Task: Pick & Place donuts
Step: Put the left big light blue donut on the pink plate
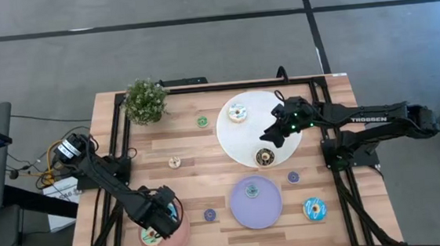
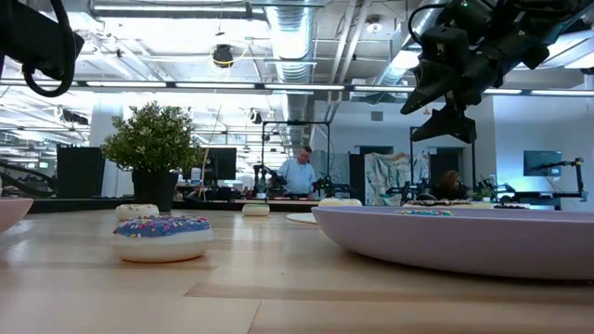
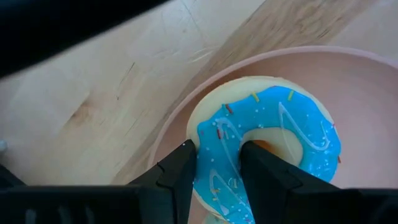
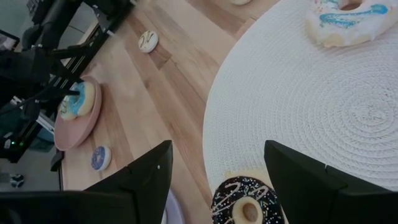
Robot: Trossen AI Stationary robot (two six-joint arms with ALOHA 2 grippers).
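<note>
Blue-iced donut (image 3: 267, 149) is held in the left gripper's jaws at seven o'clock. Chocolate donut (image 1: 265, 157) and white donut (image 1: 237, 112) lie around one. Another blue donut (image 1: 315, 208) lies at five, tiny donuts (image 1: 210, 215) scattered between.

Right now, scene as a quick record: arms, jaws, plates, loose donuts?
left gripper: jaws shut on blue donut, over pink plate
right gripper: jaws open, empty, above white plate
white plate: chocolate donut, white donut
purple plate: one tiny donut
plant: far left corner
</note>
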